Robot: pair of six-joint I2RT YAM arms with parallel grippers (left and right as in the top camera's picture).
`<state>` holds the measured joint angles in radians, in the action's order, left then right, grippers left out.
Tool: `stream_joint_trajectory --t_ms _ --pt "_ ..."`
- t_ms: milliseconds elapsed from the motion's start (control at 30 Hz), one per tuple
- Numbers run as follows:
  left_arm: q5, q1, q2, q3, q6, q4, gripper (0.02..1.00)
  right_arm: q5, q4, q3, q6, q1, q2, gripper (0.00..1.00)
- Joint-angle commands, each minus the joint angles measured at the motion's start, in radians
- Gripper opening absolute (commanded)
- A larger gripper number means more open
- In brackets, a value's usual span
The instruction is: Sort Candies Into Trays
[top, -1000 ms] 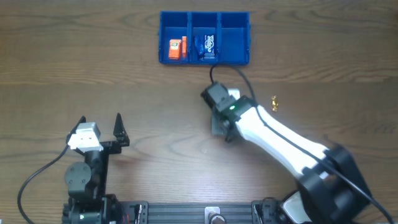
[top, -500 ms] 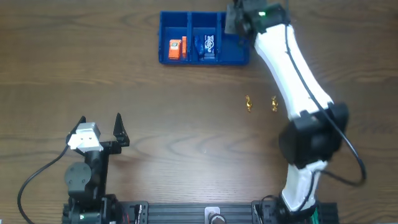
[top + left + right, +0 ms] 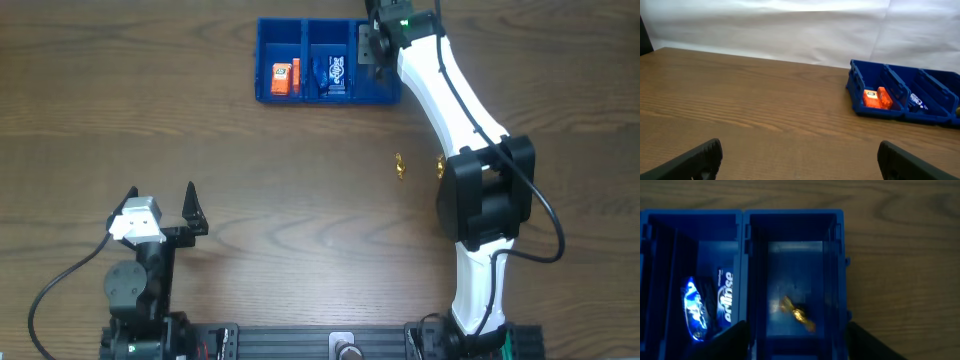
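Observation:
A blue tray [image 3: 392, 92] with three compartments stands at the far middle of the table. An orange candy [image 3: 283, 78] lies in its left compartment and blue-wrapped candies [image 3: 335, 72] in the middle one. My right gripper [image 3: 372, 45] hangs open over the right compartment. In the right wrist view the gripper [image 3: 796, 336] has a gold-wrapped candy [image 3: 797, 313] lying free on the compartment floor beneath it. Two more gold candies [image 3: 399, 166] [image 3: 440, 165] lie on the table in front of the tray. My left gripper [image 3: 162, 203] stands open and empty near its base.
The right arm's white link [image 3: 450, 100] stretches across the table's right side, above the loose gold candies. The left wrist view shows the tray [image 3: 880, 112] far off across bare wood, with a pale wall behind it.
The right arm swung from mid-table up to the tray's right compartment, uncovering a gold candy on the table. The left arm has not moved.

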<state>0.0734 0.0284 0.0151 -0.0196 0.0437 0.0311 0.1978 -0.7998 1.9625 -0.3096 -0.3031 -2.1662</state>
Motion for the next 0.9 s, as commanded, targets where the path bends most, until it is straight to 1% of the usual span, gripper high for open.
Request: stream_joint_trajectory --t_ms 33,100,167,267,333,400,467,500,600,900 --pt "0.016 0.004 -0.006 0.015 -0.014 0.040 0.996 -0.015 -0.034 0.018 0.003 -0.001 0.052 0.706" --pt "0.016 0.004 -0.006 0.015 -0.014 0.040 0.998 -0.015 -0.068 -0.019 0.033 0.002 0.132 0.730" --pt "0.016 0.004 -0.006 0.015 -0.014 0.040 0.996 -0.006 -0.073 -0.110 0.060 0.002 0.242 0.750" --pt "0.016 0.004 -0.006 0.015 -0.014 0.040 0.998 -0.010 -0.055 -0.348 0.048 0.008 0.436 0.752" --pt "0.016 0.004 -0.006 0.015 -0.014 0.040 0.998 -0.032 -0.033 -0.503 0.042 0.009 0.522 0.750" --pt "0.016 0.004 -0.006 0.015 -0.014 0.040 0.998 -0.061 0.006 -0.657 0.010 0.009 0.574 0.752" --pt "0.016 0.004 -0.006 0.015 -0.014 0.040 0.998 -0.113 0.060 -0.789 -0.006 0.009 0.573 0.750" --pt "0.016 0.004 -0.006 0.015 -0.014 0.040 0.996 -0.125 0.087 -0.830 -0.006 0.009 0.570 0.752" --pt "0.016 0.004 -0.006 0.015 -0.014 0.040 0.998 -0.126 0.179 -0.946 -0.033 0.009 0.558 0.748" --pt "0.016 0.004 -0.006 0.015 -0.014 0.040 0.998 -0.134 0.290 -0.984 -0.043 0.029 0.405 0.746"
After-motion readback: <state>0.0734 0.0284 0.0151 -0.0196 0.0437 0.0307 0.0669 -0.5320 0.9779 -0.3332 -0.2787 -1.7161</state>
